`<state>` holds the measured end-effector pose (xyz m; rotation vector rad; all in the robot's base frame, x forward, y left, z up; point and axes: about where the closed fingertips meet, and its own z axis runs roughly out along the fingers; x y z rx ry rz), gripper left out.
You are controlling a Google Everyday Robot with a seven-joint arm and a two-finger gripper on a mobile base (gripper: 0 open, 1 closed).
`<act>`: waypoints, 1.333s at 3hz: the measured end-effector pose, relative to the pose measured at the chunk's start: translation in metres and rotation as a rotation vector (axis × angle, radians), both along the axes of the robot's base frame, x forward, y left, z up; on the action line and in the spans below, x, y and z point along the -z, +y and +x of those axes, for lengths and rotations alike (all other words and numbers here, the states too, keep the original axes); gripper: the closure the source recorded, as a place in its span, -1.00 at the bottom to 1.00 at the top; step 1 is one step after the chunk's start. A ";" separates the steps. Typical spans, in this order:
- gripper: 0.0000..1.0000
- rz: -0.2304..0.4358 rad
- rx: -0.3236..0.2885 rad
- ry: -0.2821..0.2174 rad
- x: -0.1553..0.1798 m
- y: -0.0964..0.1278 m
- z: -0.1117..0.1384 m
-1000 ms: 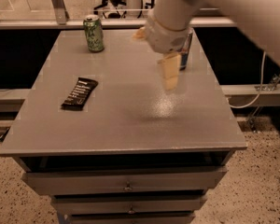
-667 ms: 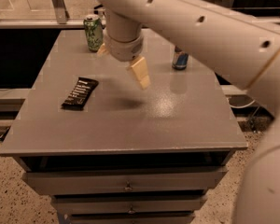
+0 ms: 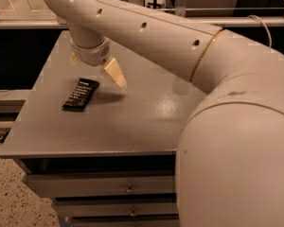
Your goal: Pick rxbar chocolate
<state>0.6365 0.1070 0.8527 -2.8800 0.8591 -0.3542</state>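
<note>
Gripper [image 3: 94, 66] hangs just above and behind the rxbar chocolate [image 3: 81, 94], its tan fingers [image 3: 114, 73] spread wide and empty, apparently set to straddle the bar. The bar lies flat and skewed on the left part of the grey table [image 3: 132, 122], away from its edges, which favours a top-down grasp. Drawers [image 3: 128, 186] sit below.
</note>
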 end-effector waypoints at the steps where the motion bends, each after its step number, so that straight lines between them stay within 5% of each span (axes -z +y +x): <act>1: -1.00 -0.016 -0.015 0.057 -0.001 0.017 0.001; 4: -1.00 0.056 -0.039 0.159 0.010 0.024 -0.019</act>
